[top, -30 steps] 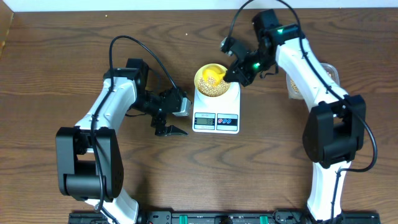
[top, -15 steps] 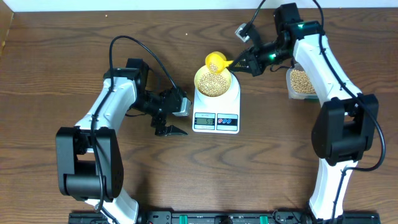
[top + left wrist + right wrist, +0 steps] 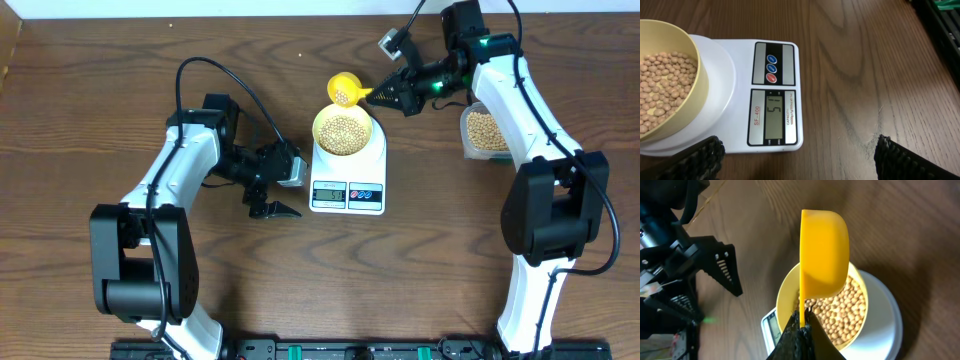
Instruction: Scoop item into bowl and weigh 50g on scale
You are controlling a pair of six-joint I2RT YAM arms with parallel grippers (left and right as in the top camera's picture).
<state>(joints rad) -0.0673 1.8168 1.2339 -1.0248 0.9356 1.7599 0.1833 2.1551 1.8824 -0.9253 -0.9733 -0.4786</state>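
Observation:
The pale-yellow bowl stands on the white scale, filled with tan beans. It also shows in the left wrist view and the right wrist view. The scale's display shows a "5". My right gripper is shut on the handle of a yellow scoop, held just behind the bowl with a few beans in it; from the right wrist it appears tilted on its side. My left gripper is open and empty, left of the scale.
A clear tub of beans stands right of the scale, under the right arm. The table's back edge runs behind the scoop.
The right gripper lifted the scoop out of the bowl and drew it back and up behind the bowl. The left arm has not moved.

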